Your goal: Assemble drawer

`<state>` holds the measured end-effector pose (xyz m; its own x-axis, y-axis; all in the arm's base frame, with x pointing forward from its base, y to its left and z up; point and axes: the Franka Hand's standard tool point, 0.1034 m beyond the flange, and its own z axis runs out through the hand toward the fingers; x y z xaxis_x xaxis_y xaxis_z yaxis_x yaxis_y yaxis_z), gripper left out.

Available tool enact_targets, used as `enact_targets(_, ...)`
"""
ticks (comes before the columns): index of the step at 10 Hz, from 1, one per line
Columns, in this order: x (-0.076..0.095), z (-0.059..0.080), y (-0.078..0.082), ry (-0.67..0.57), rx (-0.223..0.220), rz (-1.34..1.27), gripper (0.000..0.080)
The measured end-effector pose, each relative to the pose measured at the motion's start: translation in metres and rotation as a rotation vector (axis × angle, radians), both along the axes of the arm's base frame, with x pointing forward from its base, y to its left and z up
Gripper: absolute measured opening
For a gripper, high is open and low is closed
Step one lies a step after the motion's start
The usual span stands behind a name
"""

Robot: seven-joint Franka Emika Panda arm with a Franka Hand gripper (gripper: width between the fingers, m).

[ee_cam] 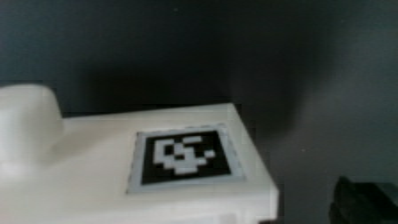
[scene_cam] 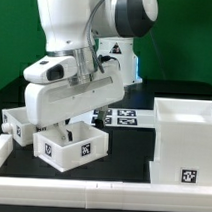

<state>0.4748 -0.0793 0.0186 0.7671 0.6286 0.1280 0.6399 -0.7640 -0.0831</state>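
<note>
Tool point(scene_cam: 66, 123) state on the drawer box point(scene_cam: 54, 148) is open, starting to close; a loose grasp would skew it against the housing point(scene_cam: 170, 147)

A robotics lab. A white robot arm point(scene_cam: 67, 32) stands over a black bench point(scene_cam: 127, 145), a green screen point(scene_cam: 187, 42) behind its far edge.

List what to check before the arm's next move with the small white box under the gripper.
1. Gripper over the small box: ok, low at its open top.
2. Jaws shut on a box wall: not yet, still open and closing.
3. Tag on the box in the wrist view: ok, whole though blurred.
4. Small box apart from the large box: ok.
5. Second small box free of the first: cannot tell, the arm covers the gap.
</note>
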Motion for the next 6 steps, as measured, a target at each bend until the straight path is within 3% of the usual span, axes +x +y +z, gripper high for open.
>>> enact_targets(1,-0.0002,-0.0002,-0.0002,0.0,0.0,0.0,0.0382)
enact_targets(2,-0.0002,-0.0002,-0.0002,0.0,0.0,0.0,0.0382)
enact_targets(4,-0.0003,-0.0002,-0.0003,0.001,0.0,-0.001,0.0075)
enact_targets(6,0.0013,0.0009,-0.0011,-0.006,-0.003,-0.001,0.0041)
